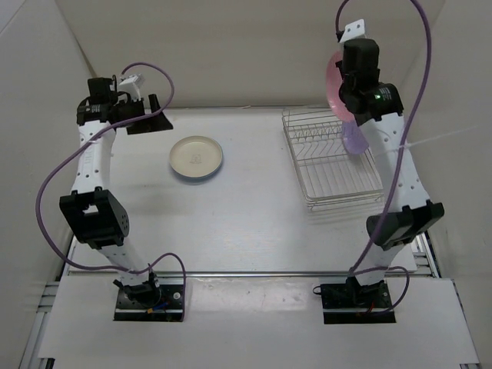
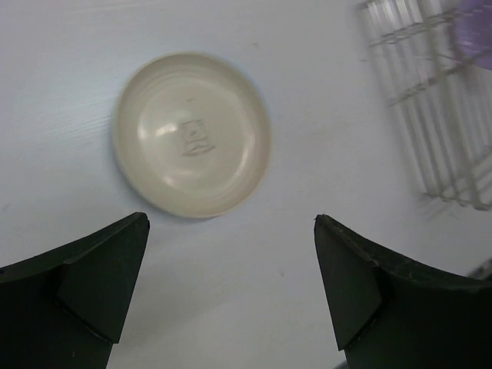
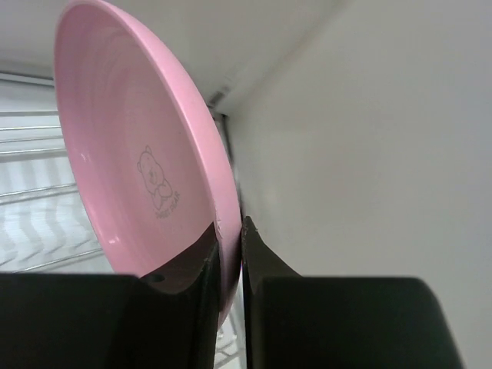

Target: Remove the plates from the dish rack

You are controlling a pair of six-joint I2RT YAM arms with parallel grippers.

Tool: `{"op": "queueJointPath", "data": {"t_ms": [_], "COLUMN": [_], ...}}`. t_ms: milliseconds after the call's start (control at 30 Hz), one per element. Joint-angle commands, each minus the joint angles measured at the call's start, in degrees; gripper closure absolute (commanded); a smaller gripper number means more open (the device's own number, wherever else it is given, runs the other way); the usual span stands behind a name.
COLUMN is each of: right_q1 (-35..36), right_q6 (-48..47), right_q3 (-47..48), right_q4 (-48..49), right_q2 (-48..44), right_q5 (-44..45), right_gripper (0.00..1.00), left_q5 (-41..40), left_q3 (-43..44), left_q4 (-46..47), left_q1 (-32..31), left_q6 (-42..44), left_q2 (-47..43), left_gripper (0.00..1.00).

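The silver wire dish rack stands at the right back of the table. My right gripper is raised above its far end, shut on the rim of the pink plate, which it holds upright in the air. The fingers pinch the plate's right edge. The purple plate stands on edge in the rack, partly hidden by the right arm. The cream-white plate lies flat on the table at centre left, with a bluish rim showing under its near edge. My left gripper is open and empty, above and left of the cream plate.
The rack's wires and a purple blur show at the right of the left wrist view. A white wall runs close behind and to the right of the rack. Purple cables loop off both arms.
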Motion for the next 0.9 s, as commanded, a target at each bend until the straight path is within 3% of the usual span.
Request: {"op": "queueJointPath", "data": {"t_ms": [0, 67, 233, 467, 867], "right_q1": [1.7, 1.7, 1.7, 1.7, 1.7], "right_q6": [5.2, 5.2, 4.6, 4.6, 2.1], "right_q3": [3.7, 2.5, 2.9, 5.4, 5.9], "right_q4": [-6.2, -8.5, -12.5, -16.2, -19.5], "right_q2": [-6.0, -8.7, -10.2, -8.9, -9.4], "right_q5": [-13.3, -25.4, -41.1, -49.3, -59.8], "right_gripper": [1.0, 1.0, 1.0, 1.0, 1.0], "left_q5": [19.4, 20.1, 24.6, 23.9, 15.9], "left_q3": [2.2, 7.5, 18.1, 21.4, 23.0], "left_q4": [6.1, 5.0, 3.8, 6.2, 5.6], "left_q1": [-3.0, -7.4, -15.8, -29.2, -37.4], "left_q6": [-0.6, 1.0, 1.1, -0.2, 0.8], "left_q2": [-0.8, 1.2, 5.6, 7.4, 9.7], "left_gripper": [0.0, 0.0, 0.0, 0.0, 0.0]}}
